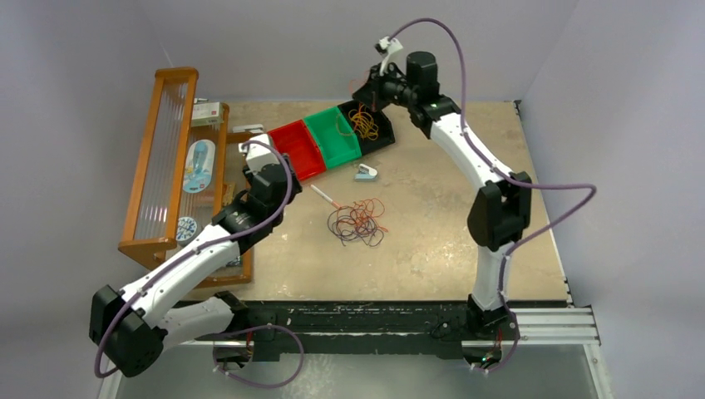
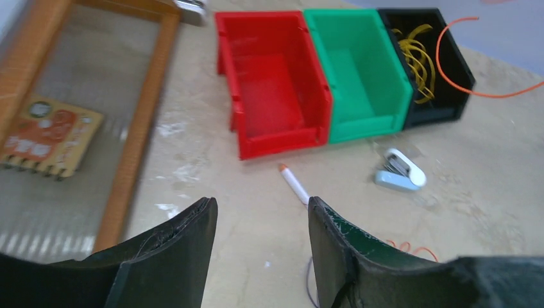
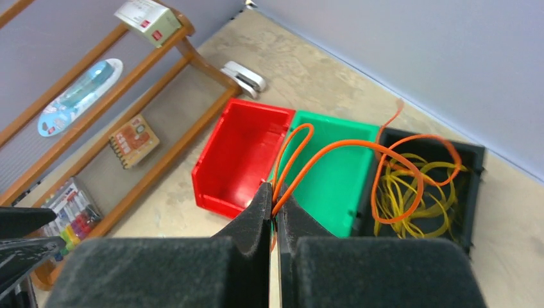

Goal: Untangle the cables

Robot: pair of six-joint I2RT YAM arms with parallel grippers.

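"Top external view first: where do the cables lie?" the clerk asks.

"In two places, from where I stand. A loose tangle of dark and orange cables [image 1: 359,221] lies on the table [image 1: 432,266], about the middle, nearer than the bins and apart from both arms. A white pen [image 1: 324,196] lies just beside its far-left edge. A stapler [image 1: 366,172] sits between the tangle and the bins."

"And the bins?"

"Three in a row at the far side: red bin [image 3: 237,160] on the left, green bin [image 3: 333,186] in the middle, black bin [image 3: 473,192] on the right. Yellow cables [image 3: 433,215] are coiled inside the black one."

"Right arm?"

"Right wrist view: the right gripper [image 3: 274,200] is clenched, its pads pressed together on an orange cable [image 3: 349,142], and it is held above the bins. The cable loops up from the pinch, crosses over the green bin and hangs in the air in front of the black bin. The left wrist view shows more of it arcing out past the black bin's right wall."

"Left arm?"

"Left wrist view: the left gripper [image 2: 262,247] is released, jaws well spread with nothing between them. It hangs above the table left of the tangle, beside the wooden rack [image 1: 158,158], facing the bins and apart from every cable."
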